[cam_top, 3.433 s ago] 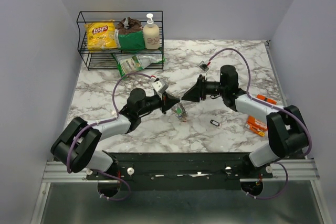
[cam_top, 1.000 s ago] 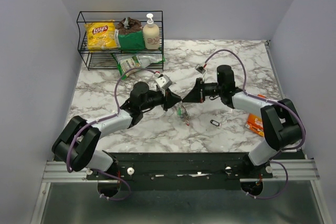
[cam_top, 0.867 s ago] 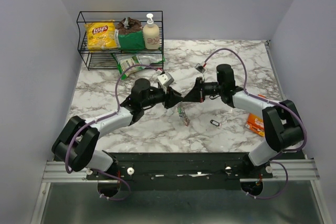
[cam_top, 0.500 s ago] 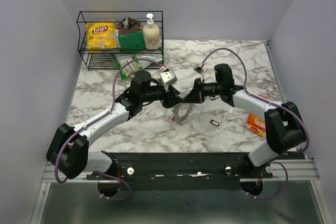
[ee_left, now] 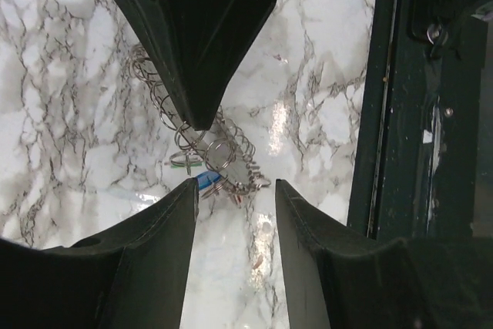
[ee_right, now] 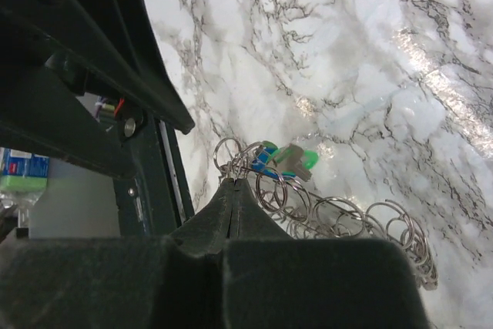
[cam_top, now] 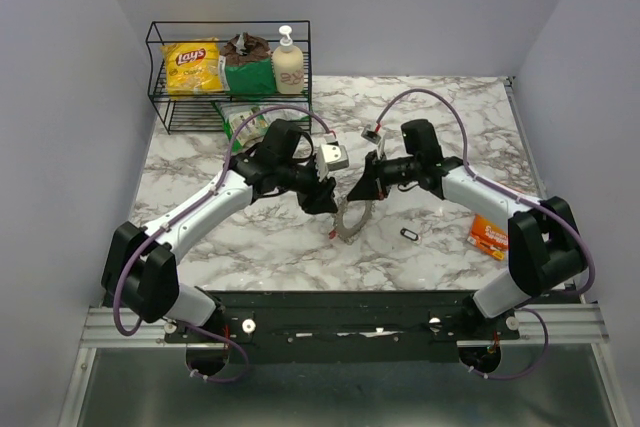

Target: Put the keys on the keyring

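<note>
Item, nearest me: small metal keys with green and blue plastic heads (ee_left: 206, 181), hanging in the air above the white marble tabletop (cam_top: 270, 247) at one end of the silvery wire keyring chain (ee_right: 347, 217). I judged them light, stiff and slippery, best pinched flat across a plastic head. Just beyond, the left gripper (ee_left: 235, 186) hung over them with its jaws apart, where a second before they were nearly closed and the chain hung bunched, not fanned; farthest, the right gripper (ee_right: 233, 184) was clamped shut, seemingly on one ring.
</note>
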### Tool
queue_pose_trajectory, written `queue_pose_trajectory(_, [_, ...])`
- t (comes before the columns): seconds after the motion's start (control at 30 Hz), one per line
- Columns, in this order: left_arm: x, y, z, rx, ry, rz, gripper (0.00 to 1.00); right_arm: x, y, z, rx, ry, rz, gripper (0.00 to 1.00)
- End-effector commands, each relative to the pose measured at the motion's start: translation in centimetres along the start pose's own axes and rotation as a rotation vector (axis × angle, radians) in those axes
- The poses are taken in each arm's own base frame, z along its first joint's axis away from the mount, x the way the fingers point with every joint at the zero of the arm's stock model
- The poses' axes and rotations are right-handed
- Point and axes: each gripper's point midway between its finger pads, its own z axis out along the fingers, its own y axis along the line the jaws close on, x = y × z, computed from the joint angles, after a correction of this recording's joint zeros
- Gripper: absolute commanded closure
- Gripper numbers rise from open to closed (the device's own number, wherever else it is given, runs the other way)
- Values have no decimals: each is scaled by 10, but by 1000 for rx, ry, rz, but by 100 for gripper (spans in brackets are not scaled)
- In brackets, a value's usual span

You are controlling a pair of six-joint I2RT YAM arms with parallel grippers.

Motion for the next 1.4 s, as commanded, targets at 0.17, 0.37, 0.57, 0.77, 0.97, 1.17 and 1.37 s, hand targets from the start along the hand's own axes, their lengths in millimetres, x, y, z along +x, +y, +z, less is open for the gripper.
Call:
queue_pose_trajectory(0.17, [-2, -3, 0, 38, -28, 12, 49, -4, 31, 2, -54, 37, -141, 100])
queue_pose_trajectory(0.37, [-3, -10, 0, 63, -77, 57, 48, -7, 41, 1, -82, 47, -191, 100])
queue_pose_trajectory(0.57, [-3, -17, -5, 98, -86, 79, 48, -12, 55, -6, -130, 49, -272, 100])
queue_pose_trajectory(0.77, [-5, -20, -12, 85, -117, 118, 48, -12, 65, -10, -151, 68, -334, 100])
queue_pose_trajectory(0.97, [-10, -22, -15, 79, -157, 148, 48, -8, 70, -7, -162, 81, -369, 100])
queue_pose_trajectory(1.17, [-15, -19, -13, 88, -167, 140, 52, -8, 75, -6, -167, 84, -390, 99])
queue_pose_trajectory(1.37, [-18, -19, -9, 113, -167, 126, 58, -9, 77, -6, -165, 85, -395, 100])
